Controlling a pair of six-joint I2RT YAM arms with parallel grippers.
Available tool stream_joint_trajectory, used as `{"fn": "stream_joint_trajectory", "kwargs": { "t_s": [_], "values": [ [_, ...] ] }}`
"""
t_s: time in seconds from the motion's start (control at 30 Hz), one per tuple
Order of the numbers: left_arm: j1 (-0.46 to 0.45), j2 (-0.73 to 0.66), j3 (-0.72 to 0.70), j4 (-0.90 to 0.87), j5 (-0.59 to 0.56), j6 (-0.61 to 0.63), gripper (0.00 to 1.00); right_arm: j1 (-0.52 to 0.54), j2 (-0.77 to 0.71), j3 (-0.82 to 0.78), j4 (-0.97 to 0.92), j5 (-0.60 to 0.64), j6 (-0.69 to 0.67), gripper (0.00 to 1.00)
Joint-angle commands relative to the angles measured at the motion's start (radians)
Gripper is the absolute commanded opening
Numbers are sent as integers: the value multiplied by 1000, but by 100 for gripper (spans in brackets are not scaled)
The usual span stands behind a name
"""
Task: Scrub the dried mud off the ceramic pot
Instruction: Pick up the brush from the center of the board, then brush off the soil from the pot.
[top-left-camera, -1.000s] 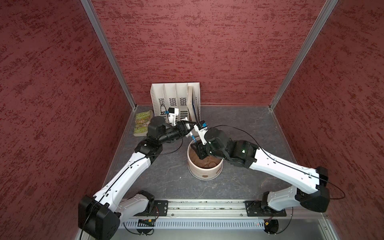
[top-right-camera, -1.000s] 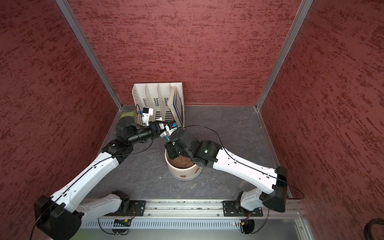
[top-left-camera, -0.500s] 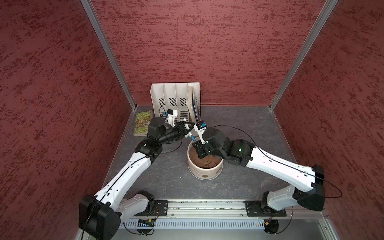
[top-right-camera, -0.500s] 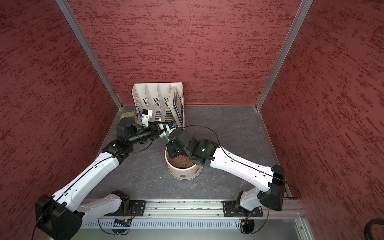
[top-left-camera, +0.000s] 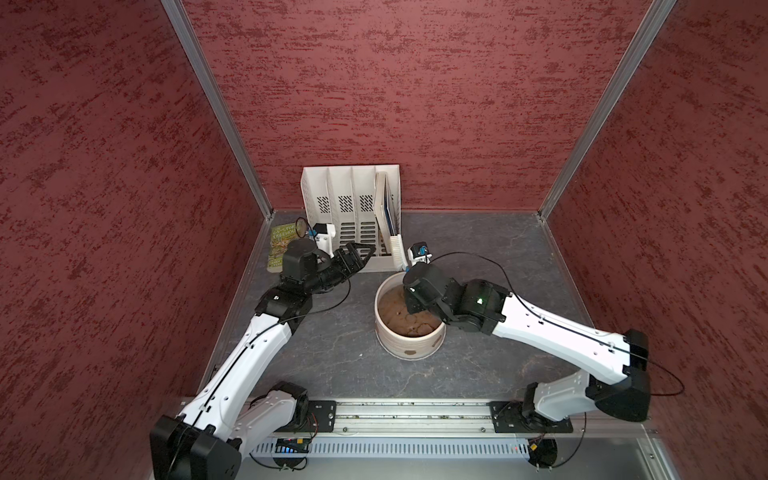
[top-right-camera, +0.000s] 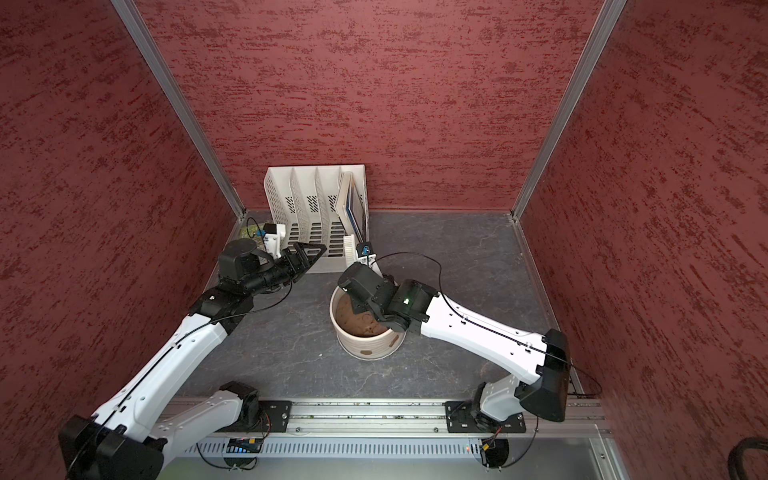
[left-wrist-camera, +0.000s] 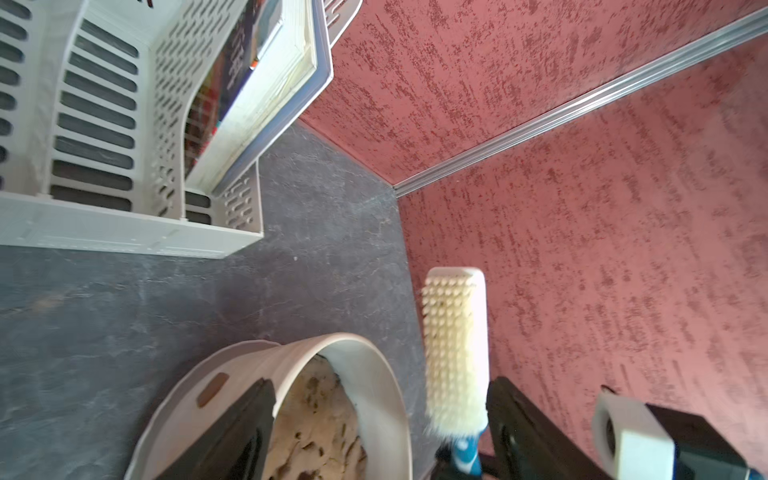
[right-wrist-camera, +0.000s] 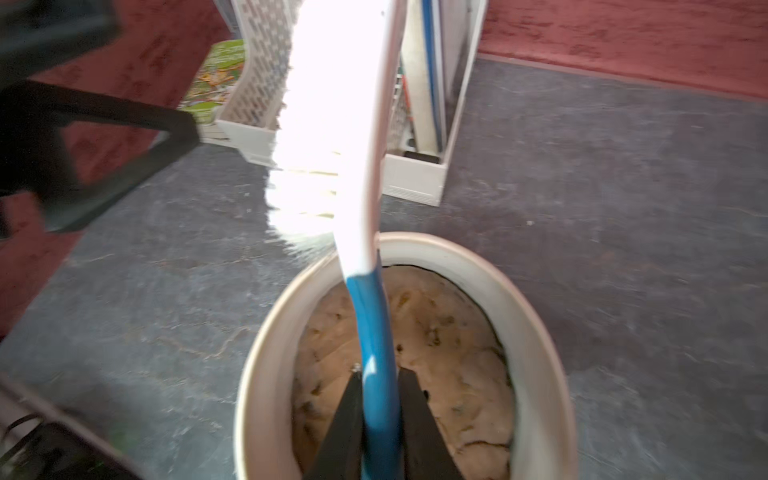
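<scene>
The cream ceramic pot (top-left-camera: 400, 348) (top-right-camera: 357, 341) stands mid-floor, filled with brown soil (right-wrist-camera: 453, 353). Small patches of dried mud (top-left-camera: 411, 353) (top-right-camera: 366, 353) (left-wrist-camera: 212, 389) stick to its outer wall. My right gripper (right-wrist-camera: 380, 386) hangs over the pot, shut on the blue handle of a brush (right-wrist-camera: 374, 324). The brush's white bristled head (top-left-camera: 399, 249) (left-wrist-camera: 455, 345) points up past the far rim. My left gripper (top-left-camera: 362, 252) (left-wrist-camera: 378, 432) is open, left of the brush head and apart from it, with nothing in its jaws.
A white slotted file organiser (top-left-camera: 353, 216) with a book in its right slot stands against the back wall. A green book (top-left-camera: 280, 245) lies flat to its left. Red walls close in three sides, and a metal rail (top-left-camera: 399, 415) runs along the front.
The left gripper has opened, let go of the brush and drawn back to the left. The right gripper has tightened on the handle and now holds the brush alone.
</scene>
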Motion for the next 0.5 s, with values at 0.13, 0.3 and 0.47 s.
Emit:
{"fn": "stream_joint_trajectory", "kwargs": {
  "t_s": [0.13, 0.3, 0.47],
  "values": [
    [-50, 31, 26, -170, -48, 236, 80, -153, -202, -156, -189, -82, 196, 0],
    [-163, 48, 39, -214, -150, 300, 80, -199, -265, -362, -273, -188, 301, 0],
    [-189, 99, 38, -209, -189, 291, 81, -201, -413, -550, -236, -284, 366, 0]
  ]
}}
